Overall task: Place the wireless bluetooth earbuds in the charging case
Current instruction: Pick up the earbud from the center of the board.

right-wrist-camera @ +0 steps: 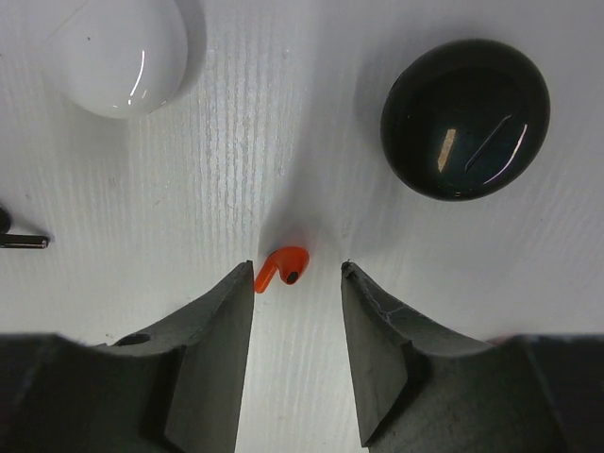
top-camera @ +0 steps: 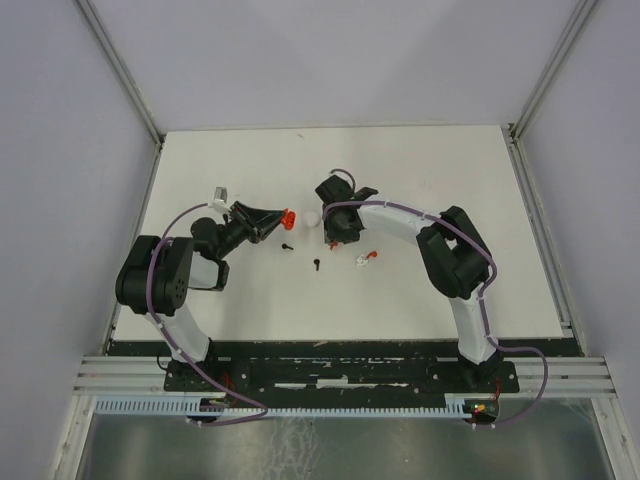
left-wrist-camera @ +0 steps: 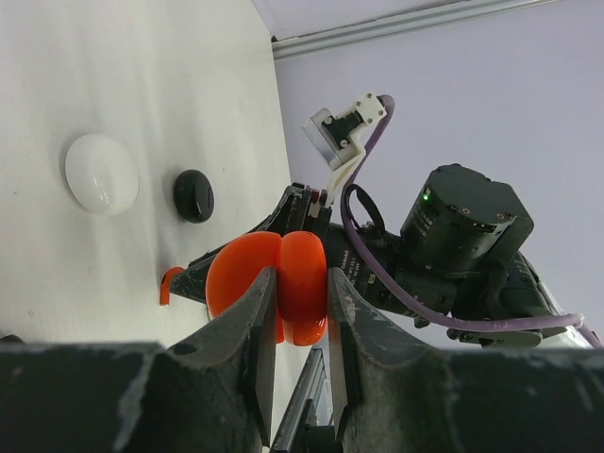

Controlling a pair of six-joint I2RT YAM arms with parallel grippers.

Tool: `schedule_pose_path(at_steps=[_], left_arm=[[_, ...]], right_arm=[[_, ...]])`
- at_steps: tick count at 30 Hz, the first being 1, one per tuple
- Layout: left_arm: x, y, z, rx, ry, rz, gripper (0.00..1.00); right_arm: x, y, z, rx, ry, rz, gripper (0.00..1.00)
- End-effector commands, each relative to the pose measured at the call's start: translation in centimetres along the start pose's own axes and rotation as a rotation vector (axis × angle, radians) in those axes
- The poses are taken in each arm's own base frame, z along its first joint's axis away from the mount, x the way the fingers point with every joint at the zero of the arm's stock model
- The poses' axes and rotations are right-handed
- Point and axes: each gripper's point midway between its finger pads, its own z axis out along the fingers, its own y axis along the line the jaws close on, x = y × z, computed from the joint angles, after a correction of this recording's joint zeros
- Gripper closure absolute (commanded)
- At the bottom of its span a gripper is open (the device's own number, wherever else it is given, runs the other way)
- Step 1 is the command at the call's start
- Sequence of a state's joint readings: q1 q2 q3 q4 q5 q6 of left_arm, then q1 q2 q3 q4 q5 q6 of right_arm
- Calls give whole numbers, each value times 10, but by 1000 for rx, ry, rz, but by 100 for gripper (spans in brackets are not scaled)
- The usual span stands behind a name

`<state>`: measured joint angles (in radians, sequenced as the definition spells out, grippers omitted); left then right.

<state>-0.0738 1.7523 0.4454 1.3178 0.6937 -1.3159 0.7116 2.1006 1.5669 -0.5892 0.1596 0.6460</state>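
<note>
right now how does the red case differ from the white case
The red case is clamped in the left gripper, lifted off the table; the white case lies free on the table. The red case appears hinged open, with two halves showing; the white case is shut. Colour differs too: the red case is bright orange-red, the white case plain white. Both are small, rounded and smooth.
</note>
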Motion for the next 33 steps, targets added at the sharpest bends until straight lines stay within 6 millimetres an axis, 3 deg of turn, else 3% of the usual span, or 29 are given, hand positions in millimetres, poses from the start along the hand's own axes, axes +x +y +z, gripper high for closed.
schedule_pose_path(at_steps=[1,14,33], left_arm=[[-2,-18,-1,65,5,14,97],[-2,-18,-2,66,4,14,97],[-5,-16,-6,62,-3,13,97]], right_arm=[[-12,9,-3,-20,-25,21,51],[-5,19,4,-62,3,28,53],[-10,31,14,-84,10,26,53]])
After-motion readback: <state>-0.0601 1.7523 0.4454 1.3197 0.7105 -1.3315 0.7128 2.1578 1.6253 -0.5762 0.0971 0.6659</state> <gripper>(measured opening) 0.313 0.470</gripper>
